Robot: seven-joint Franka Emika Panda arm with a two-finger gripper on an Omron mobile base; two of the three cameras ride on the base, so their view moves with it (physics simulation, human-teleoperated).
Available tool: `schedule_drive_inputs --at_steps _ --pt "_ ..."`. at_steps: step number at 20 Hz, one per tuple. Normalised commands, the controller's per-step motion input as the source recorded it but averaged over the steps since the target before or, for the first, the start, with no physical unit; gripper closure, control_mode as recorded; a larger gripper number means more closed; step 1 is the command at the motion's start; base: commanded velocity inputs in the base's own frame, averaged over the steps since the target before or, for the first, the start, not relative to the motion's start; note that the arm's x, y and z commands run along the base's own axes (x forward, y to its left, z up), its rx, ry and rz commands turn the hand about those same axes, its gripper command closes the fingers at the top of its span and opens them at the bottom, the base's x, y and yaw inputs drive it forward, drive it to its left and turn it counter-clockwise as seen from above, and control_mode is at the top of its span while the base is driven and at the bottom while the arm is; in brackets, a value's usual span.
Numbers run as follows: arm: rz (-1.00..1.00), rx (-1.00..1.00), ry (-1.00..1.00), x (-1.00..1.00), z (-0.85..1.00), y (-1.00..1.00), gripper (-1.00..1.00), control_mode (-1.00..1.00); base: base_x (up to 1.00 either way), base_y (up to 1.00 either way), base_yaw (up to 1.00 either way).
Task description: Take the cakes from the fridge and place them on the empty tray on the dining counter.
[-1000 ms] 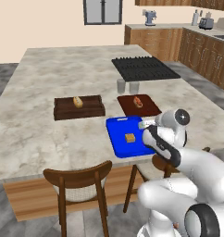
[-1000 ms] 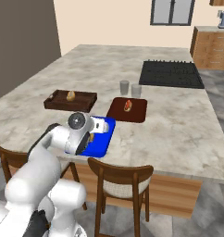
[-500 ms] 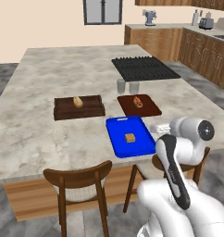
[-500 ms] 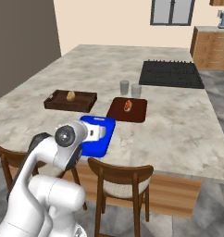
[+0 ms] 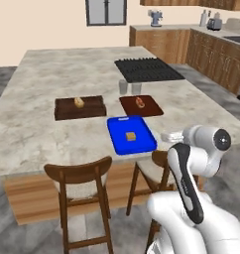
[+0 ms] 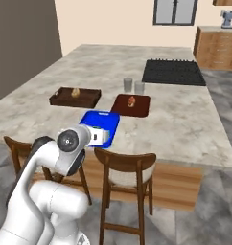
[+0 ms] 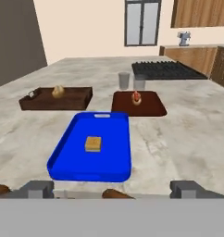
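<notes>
Looking along my end effector [image 7: 112, 189], I see its fingers spread wide and empty at the near edge of the table [image 7: 188, 139], with 1 tan square cake [image 7: 93, 143] lying in the blue tray [image 7: 67, 162].

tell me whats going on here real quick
A white robot arm is at the dining counter with its jaws open and holding nothing. A tan square cake lies in the blue tray just ahead of the gripper. Beyond the tray a dark wooden tray holds a pale roll, and a reddish-brown board carries a small reddish food item. Two glasses stand by the cooktop.
</notes>
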Motion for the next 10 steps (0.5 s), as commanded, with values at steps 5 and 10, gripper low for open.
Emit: schedule_drive_inputs --at_steps 5,10 --pt "0.0 0.0 0.0 0.0 0.0 0.0 -1.0 1.0 -0.73 -0.82 -0.21" --pt "0.0 0.0 0.0 0.0 0.0 0.0 -1.0 1.0 -0.02 -1.0 -0.27"
